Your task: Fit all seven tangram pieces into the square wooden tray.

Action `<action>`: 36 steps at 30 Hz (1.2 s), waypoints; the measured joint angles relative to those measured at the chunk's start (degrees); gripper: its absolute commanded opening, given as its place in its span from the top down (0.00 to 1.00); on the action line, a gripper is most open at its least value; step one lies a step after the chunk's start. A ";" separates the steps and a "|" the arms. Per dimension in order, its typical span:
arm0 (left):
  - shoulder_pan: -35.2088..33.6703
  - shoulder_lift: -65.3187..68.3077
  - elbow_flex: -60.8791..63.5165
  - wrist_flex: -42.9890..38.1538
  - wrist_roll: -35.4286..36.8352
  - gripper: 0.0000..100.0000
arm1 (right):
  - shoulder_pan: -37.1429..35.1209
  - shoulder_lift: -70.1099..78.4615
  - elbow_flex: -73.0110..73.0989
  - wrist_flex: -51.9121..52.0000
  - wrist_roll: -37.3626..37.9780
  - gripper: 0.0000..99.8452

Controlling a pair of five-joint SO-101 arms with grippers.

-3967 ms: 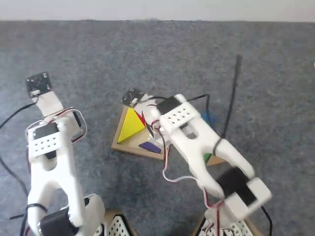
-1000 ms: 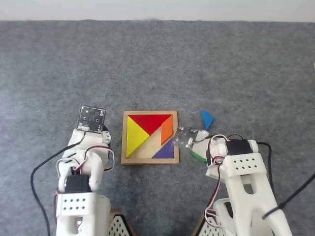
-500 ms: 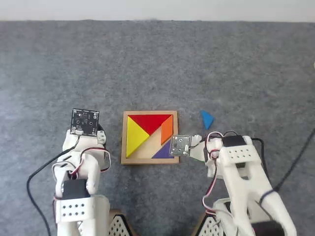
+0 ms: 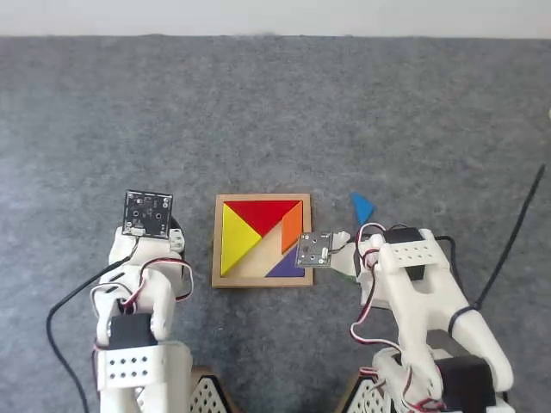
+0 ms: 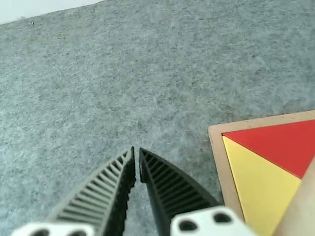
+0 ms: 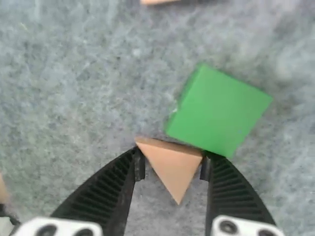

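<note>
The square wooden tray [image 4: 219, 258] lies between the two arms and holds a red triangle [image 4: 261, 212], a yellow triangle [image 4: 235, 237], an orange piece [image 4: 293, 225] and a purple piece [image 4: 284, 268]. A small blue triangle [image 4: 362, 207] lies on the carpet to its right. My right gripper [image 6: 171, 164] is closing on a tan triangle [image 6: 172, 164], which touches the edge of a green square [image 6: 216, 115]. My left gripper [image 5: 136, 153] is shut and holds nothing, low over the carpet beside the tray's corner [image 5: 216, 132].
Grey carpet covers the whole table. The left arm [image 4: 138, 292] stands left of the tray, the right arm [image 4: 413, 267] to its right. Open carpet stretches beyond the tray toward the back.
The right arm drew back from over the tray to its right side and is closing on the tan triangle. The left arm moved in toward the tray's left edge. The tray now lies square.
</note>
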 measured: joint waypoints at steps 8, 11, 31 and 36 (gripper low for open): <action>0.00 0.00 0.00 0.00 0.00 0.98 | 2.90 0.09 -0.79 -0.97 0.00 0.90; 0.00 0.00 0.00 0.00 0.00 0.98 | 3.16 0.09 -0.79 -0.97 0.00 0.91; 0.00 0.00 0.00 0.00 -0.09 0.98 | -3.43 0.18 -4.66 4.13 -2.73 0.78; 0.00 0.00 0.00 0.00 -0.09 0.98 | -5.27 0.53 -4.66 3.34 -4.92 0.78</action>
